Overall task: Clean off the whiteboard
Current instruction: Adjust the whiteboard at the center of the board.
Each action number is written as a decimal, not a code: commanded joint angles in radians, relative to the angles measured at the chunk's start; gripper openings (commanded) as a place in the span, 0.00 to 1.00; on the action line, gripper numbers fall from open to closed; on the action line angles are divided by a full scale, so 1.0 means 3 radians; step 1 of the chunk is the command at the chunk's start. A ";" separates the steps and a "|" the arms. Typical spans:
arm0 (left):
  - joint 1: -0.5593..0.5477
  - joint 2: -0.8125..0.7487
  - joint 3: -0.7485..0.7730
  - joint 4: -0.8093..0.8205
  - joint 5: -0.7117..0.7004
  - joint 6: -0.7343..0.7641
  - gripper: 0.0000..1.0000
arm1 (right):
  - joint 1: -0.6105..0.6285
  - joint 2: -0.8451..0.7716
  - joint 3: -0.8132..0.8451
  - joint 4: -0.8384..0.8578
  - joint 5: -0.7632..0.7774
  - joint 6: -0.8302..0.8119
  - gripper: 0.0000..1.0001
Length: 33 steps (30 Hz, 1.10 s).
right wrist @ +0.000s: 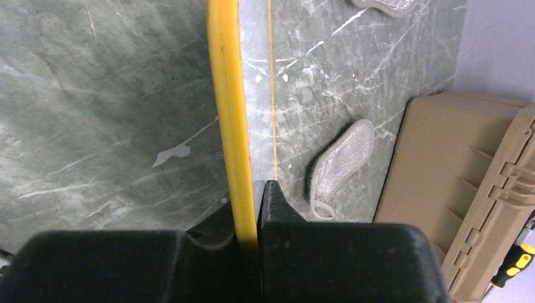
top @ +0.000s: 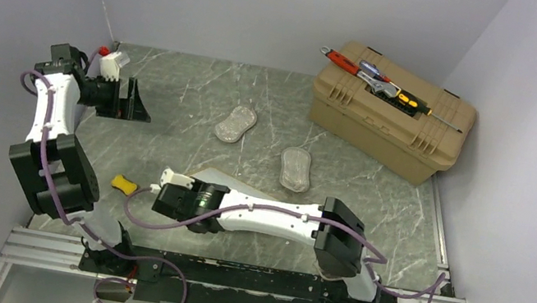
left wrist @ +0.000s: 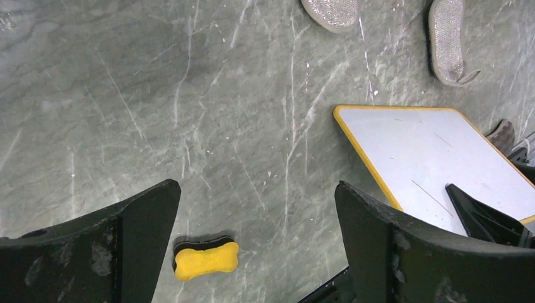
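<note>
Grey marbled tabletop, pale walls on three sides. Tan toolbox at far right, hand tools lying on its lid. Two glittery scrub pads mid-table, apart from each other.

Whiteboard: near-centre of the table, on the near side of the pads and to the right of a yellow eraser. White face carries only a few thin faint lines. It does not lie flat: the gripped edge is raised.

Right gripper: fingers pressed together, pinching the board's yellow frame. Its wrist view sees the board almost edge-on. Right arm reaches low across the near side of the table toward the left.

Left gripper: fingers spread wide, nothing between them. It hangs raised at the left side, well apart from the board. The eraser lies on the table below it, untouched.
</note>
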 commanded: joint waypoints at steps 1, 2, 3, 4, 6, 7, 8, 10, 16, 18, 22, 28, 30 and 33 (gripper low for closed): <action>-0.0021 -0.0121 -0.0011 0.0093 -0.0126 0.0044 0.99 | 0.0033 0.0032 -0.0365 0.1485 -0.0718 0.0707 0.00; -0.0038 -0.0100 -0.0009 0.0059 -0.0142 0.0063 0.99 | 0.0049 0.0073 -0.0383 0.1576 -0.0686 0.0747 0.00; -0.0049 -0.0084 -0.0016 0.0042 -0.0146 0.0075 0.99 | 0.0065 0.0113 -0.0397 0.1668 -0.0665 0.0789 0.00; -0.0061 -0.0073 -0.0031 0.0039 -0.0143 0.0079 0.99 | 0.0078 0.0150 -0.0414 0.1745 -0.0665 0.0822 0.02; -0.0107 -0.0088 -0.0086 0.0070 -0.0156 0.0071 0.99 | 0.0103 0.0225 -0.0428 0.1901 -0.0669 0.0898 0.18; -0.0134 -0.0103 -0.0118 0.0098 -0.0164 0.0065 0.99 | 0.0114 0.0260 -0.0427 0.1962 -0.0682 0.0923 0.26; -0.0162 -0.0123 -0.0143 0.0120 -0.0170 0.0060 1.00 | 0.0127 0.0292 -0.0427 0.1997 -0.0686 0.0948 0.31; -0.0220 -0.0126 -0.0181 0.0145 -0.0196 0.0056 1.00 | 0.0150 0.0335 -0.0441 0.2068 -0.0673 0.0987 0.39; -0.0277 -0.0071 -0.0173 0.0142 -0.0172 0.0049 1.00 | 0.0172 0.0360 -0.0508 0.2181 -0.0558 0.1055 0.59; -0.0284 -0.0071 -0.0183 0.0160 -0.0180 0.0049 0.99 | 0.0170 0.0374 -0.0505 0.2176 -0.0542 0.1059 0.72; -0.0292 -0.0055 -0.0195 0.0162 -0.0174 0.0064 1.00 | 0.0160 0.0375 -0.0514 0.2210 -0.0561 0.1029 0.95; -0.0289 -0.0051 -0.0216 0.0183 -0.0173 0.0065 0.99 | 0.0069 0.0133 -0.0688 0.2240 -0.0582 0.1140 1.00; -0.0291 -0.0056 -0.0233 0.0203 -0.0161 0.0064 0.99 | 0.0027 -0.0087 -0.0839 0.2284 -0.0586 0.1213 1.00; -0.0295 -0.0065 -0.0280 0.0231 -0.0174 0.0074 1.00 | -0.0031 -0.0456 -0.1135 0.2294 -0.0495 0.1326 1.00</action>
